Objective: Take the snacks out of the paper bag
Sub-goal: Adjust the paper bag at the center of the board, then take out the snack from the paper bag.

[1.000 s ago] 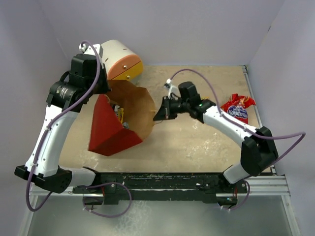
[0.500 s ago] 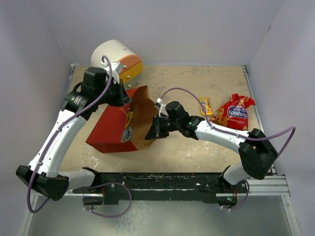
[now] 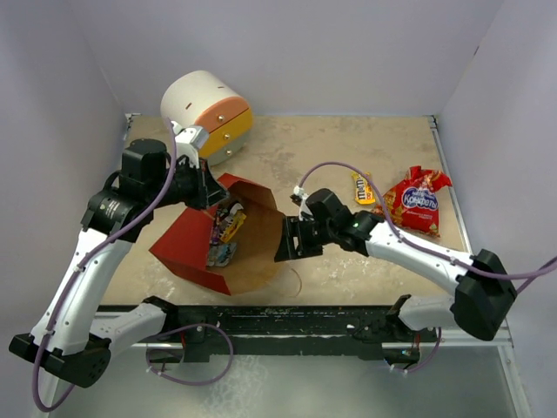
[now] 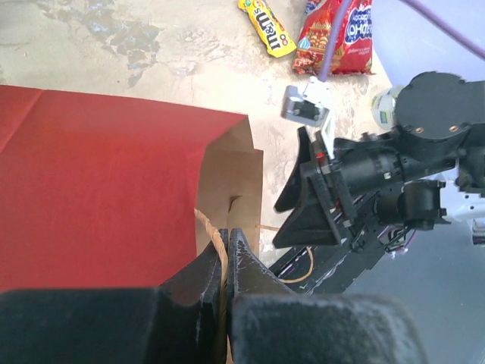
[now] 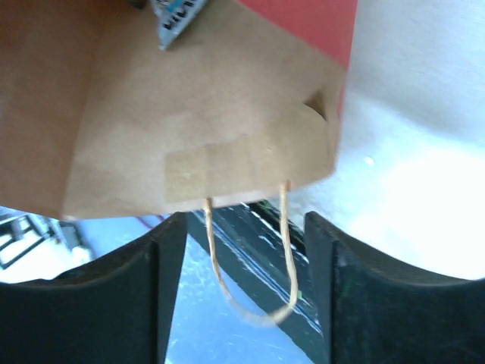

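Note:
The paper bag (image 3: pixel 187 248) lies tilted on the table, red outside, its brown mouth (image 3: pixel 257 248) turned up and to the right. Several small snacks (image 3: pixel 224 233) show inside it. My left gripper (image 3: pixel 211 189) is at the bag's far rim, shut on a twisted handle (image 4: pixel 220 244). My right gripper (image 3: pixel 284 240) stands open at the near rim. The other handle loop (image 5: pixel 250 303) hangs loose between its fingers (image 5: pixel 170 280), touching neither. A big red snack bag (image 3: pixel 419 200) and a yellow packet (image 3: pixel 363 188) lie on the table to the right.
A white cylindrical drawer unit (image 3: pixel 207 109) with orange and yellow fronts stands at the back left, just behind my left arm. Walls close the table on the left, back and right. The black rail (image 3: pixel 287 318) runs along the near edge.
My right gripper has opened and let go of the bag's near side. The bag has come down and turned its mouth upward, showing the snacks. My left arm moved toward the near edge, still holding.

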You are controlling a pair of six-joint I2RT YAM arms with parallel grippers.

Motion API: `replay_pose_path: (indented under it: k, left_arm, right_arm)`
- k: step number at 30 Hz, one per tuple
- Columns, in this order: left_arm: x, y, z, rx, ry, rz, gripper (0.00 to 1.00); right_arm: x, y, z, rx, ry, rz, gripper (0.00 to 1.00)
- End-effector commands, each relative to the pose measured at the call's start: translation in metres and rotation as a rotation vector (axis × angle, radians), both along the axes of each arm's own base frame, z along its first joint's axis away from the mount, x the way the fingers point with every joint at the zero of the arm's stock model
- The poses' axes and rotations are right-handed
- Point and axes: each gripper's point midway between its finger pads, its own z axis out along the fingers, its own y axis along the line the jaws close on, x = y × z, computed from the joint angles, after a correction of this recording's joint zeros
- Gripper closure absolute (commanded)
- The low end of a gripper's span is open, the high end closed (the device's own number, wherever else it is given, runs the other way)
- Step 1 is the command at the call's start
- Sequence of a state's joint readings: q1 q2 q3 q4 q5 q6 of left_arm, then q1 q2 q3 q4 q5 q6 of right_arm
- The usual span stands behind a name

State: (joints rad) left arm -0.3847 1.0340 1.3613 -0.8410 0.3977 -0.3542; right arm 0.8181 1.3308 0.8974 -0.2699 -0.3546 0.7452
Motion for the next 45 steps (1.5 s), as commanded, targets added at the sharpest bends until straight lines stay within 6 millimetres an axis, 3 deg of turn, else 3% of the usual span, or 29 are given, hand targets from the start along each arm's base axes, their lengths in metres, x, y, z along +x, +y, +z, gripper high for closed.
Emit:
replay_pose_path:
  k: [1, 9, 15, 20, 26, 30, 34, 39, 42, 45]
  left_arm:
    - [-0.004, -0.001, 0.007, 0.014, -0.062, -0.054, 1.0]
    - [-0.002, -0.002, 0.006, 0.023, -0.06, -0.064, 1.0]
    - [0.001, 0.0, 0.015, 0.035, -0.093, -0.062, 1.0]
    - [0.003, -0.001, 0.02, 0.021, -0.108, -0.058, 1.0]
    - [0.008, -0.003, 0.023, 0.008, -0.109, -0.042, 1.0]
    - [0.008, -0.005, 0.019, 0.001, -0.074, -0.04, 1.0]
    - [0.003, -0.006, 0.011, 0.002, -0.014, -0.044, 1.0]
    - [0.0, -0.006, 0.005, -0.008, 0.035, -0.029, 1.0]
    - [0.002, -0.01, 0.007, -0.035, 0.064, -0.018, 1.0]
    - [0.004, -0.011, 0.009, -0.056, 0.079, 0.004, 1.0]
  right_arm:
    - [0.007, -0.039, 0.014, -0.148, -0.137, -0.024, 0.3]
    - [0.042, -0.07, 0.065, -0.31, -0.431, 0.0, 0.23]
    - [0.049, -0.03, 0.118, -0.065, -0.562, 0.039, 0.22]
    - [0.044, 0.022, 0.142, 0.225, -0.57, -0.025, 0.24]
    - [0.031, 0.068, 0.121, 0.333, -0.523, -0.188, 0.31]
    - [0.033, 0.096, 0.077, 0.285, -0.347, -0.301, 0.48]
    - [0.032, 0.113, 0.037, 0.216, -0.266, -0.381, 0.56]
    - [0.036, 0.122, 0.001, 0.031, -0.258, -0.467, 0.55]
    - [0.034, 0.133, -0.006, -0.008, -0.269, -0.489, 0.53]
    - [0.031, 0.132, -0.022, -0.055, -0.232, -0.546, 0.51]
